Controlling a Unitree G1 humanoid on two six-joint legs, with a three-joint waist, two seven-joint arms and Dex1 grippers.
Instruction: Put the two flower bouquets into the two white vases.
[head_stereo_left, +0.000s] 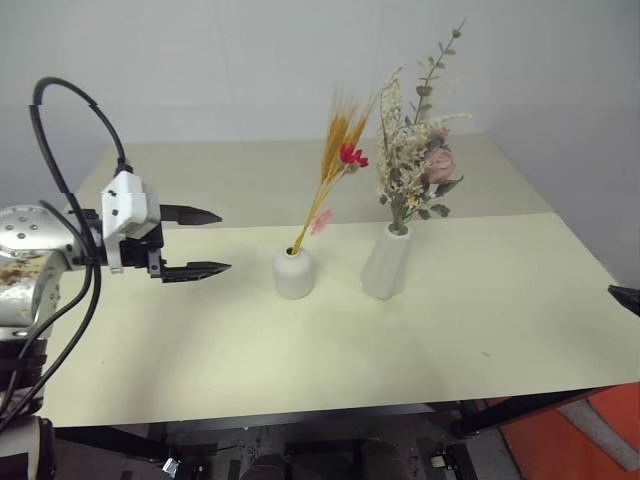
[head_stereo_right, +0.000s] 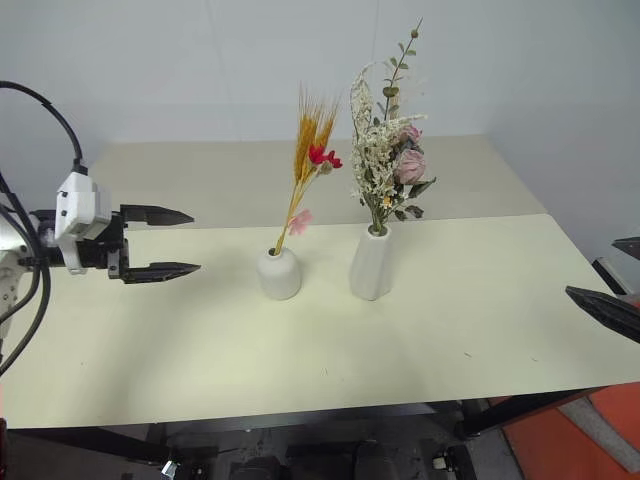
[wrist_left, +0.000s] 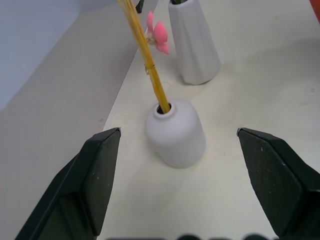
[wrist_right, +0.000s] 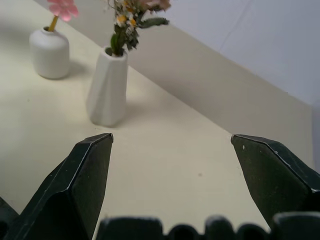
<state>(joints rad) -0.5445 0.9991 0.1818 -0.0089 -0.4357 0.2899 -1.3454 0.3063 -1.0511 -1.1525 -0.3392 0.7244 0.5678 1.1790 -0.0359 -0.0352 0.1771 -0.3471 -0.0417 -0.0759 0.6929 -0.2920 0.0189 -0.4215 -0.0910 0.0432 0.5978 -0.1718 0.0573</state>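
Note:
A short rounded white vase (head_stereo_left: 293, 272) stands mid-table and holds the slim wheat-stalk bouquet (head_stereo_left: 338, 160) with red and pink blossoms. Just to its right, the taller faceted white vase (head_stereo_left: 386, 262) holds the bushier bouquet (head_stereo_left: 415, 160) of white sprigs, leaves and a pink rose. My left gripper (head_stereo_left: 222, 241) hovers left of the short vase, pointing at it, open and empty, clear of the vase. Off the table's right edge, my right gripper (head_stereo_right: 592, 268) is open, far from both vases, with nothing between its fingers (wrist_right: 90, 170).
The cream table (head_stereo_left: 300, 360) has a seam running across behind the vases. A pale wall rises behind it. Dark frame parts and an orange floor patch (head_stereo_left: 580, 445) lie below the front right corner.

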